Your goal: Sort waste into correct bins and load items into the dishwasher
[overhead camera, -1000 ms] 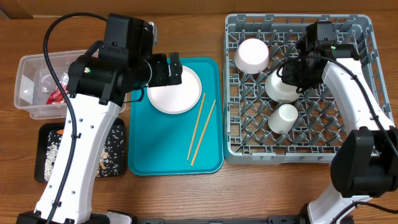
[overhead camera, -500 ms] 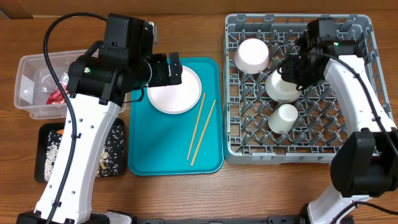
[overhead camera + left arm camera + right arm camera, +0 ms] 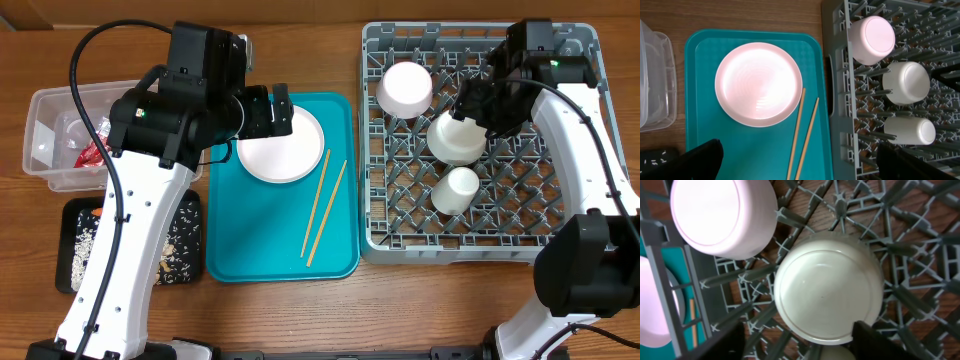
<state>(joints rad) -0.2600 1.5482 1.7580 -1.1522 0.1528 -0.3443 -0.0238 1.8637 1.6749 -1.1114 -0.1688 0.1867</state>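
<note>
Overhead first. Shows the left claw (image 3: 280,110) spread to its widest, holding nothing, hanging at the far-left rim of the pale-pink plate (image 3: 282,150) on the teal tray (image 3: 250,245). Finds the chopsticks (image 3: 323,205) lying just right of that plate. Shows the right claw (image 3: 478,105) over the grey dish rack (image 3: 375,245), at the far edge of the upturned white bowl (image 3: 455,140), with the pink bowl (image 3: 404,88) to its far left and the small white cup (image 3: 455,188) just on its near side. Puts the waste at the left of the desk: red wrapper (image 3: 90,152) in the clear tub (image 3: 45,100), crumbs (image 3: 85,245) in the black tray (image 3: 70,280).

Over to the left wrist. Confirms dark fingers (image 3: 702,160) wide apart with tray, chopsticks and the rack's edge between them. Looks risky for the plate: lying flat on a smooth tray, probably ready to skate away from a pinch at the rim, or to shove the chopsticks toward the tray's right lip.

Now the right wrist. Catches fingers (image 3: 875,340) parted less wide than the white bowl, gripping nothing as far as can be told. Sees that bowl perched upside down on pegs, close beside the pink bowl. Risks tipping it off those pegs if pulling away with one finger brushing the rim, or bumping the cup beside it.
</note>
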